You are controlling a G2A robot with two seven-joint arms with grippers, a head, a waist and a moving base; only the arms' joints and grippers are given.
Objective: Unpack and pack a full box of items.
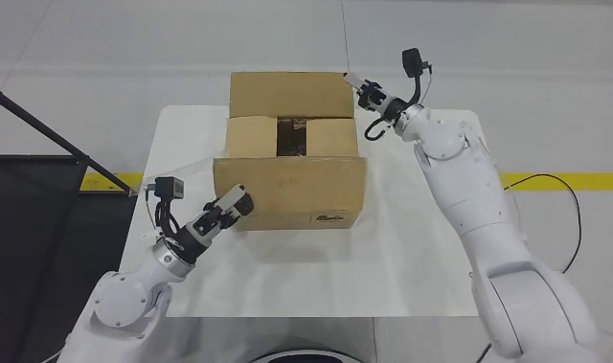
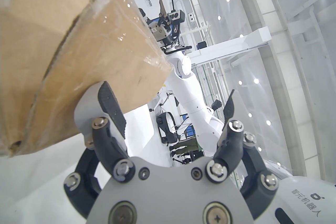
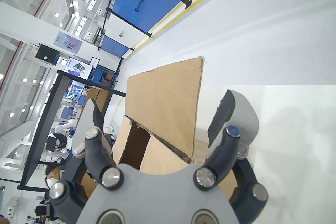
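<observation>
A brown cardboard box (image 1: 292,186) stands in the middle of the white table (image 1: 412,258). Its back flap (image 1: 287,95) is raised. Two inner flaps lie partly folded in, leaving a dark gap (image 1: 292,138) between them. My left gripper (image 1: 238,200) is open at the box's front left corner, and one pad (image 2: 111,104) touches the taped cardboard edge (image 2: 105,46). At the back right corner my right gripper (image 1: 352,79) is open. In the right wrist view the right gripper (image 3: 160,99) has the upright flap (image 3: 162,104) standing between its fingers.
A black frame with a dark panel (image 1: 38,229) stands left of the table. A black cable (image 1: 565,210) lies on the floor to the right. Bare table lies in front of and to the right of the box.
</observation>
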